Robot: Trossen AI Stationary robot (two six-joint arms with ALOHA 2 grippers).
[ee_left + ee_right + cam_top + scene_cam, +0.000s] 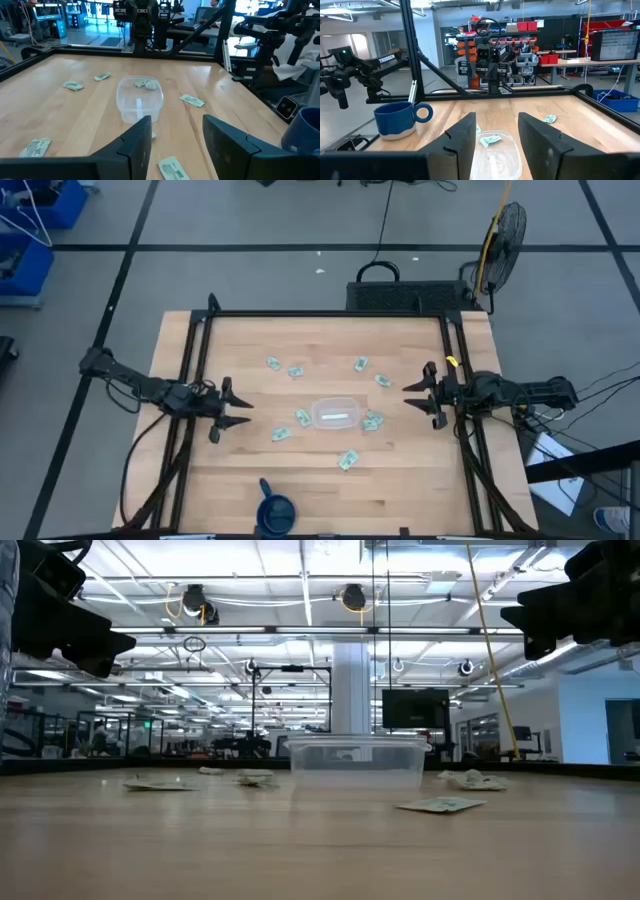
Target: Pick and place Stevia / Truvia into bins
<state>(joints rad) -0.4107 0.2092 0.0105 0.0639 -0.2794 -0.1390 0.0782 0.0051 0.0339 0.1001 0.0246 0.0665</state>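
Observation:
Several pale green and white sachets lie flat on the wooden table around a small clear tub (pixel 334 414), among them one (pixel 272 363) at the far left, one (pixel 361 364) at the far right and one (pixel 348 461) on the near side. No sachet lies inside the tub. My left gripper (pixel 240 411) is open and empty at the table's left, above the table. My right gripper (pixel 415 394) is open and empty at the table's right. The tub also shows in the left wrist view (pixel 140 98) and the right wrist view (pixel 496 156).
A dark blue cup (pixel 276 512) stands at the table's near edge. Black frame rails (pixel 330 314) run along the far edge and both sides. Bare wood lies between the grippers and the sachets.

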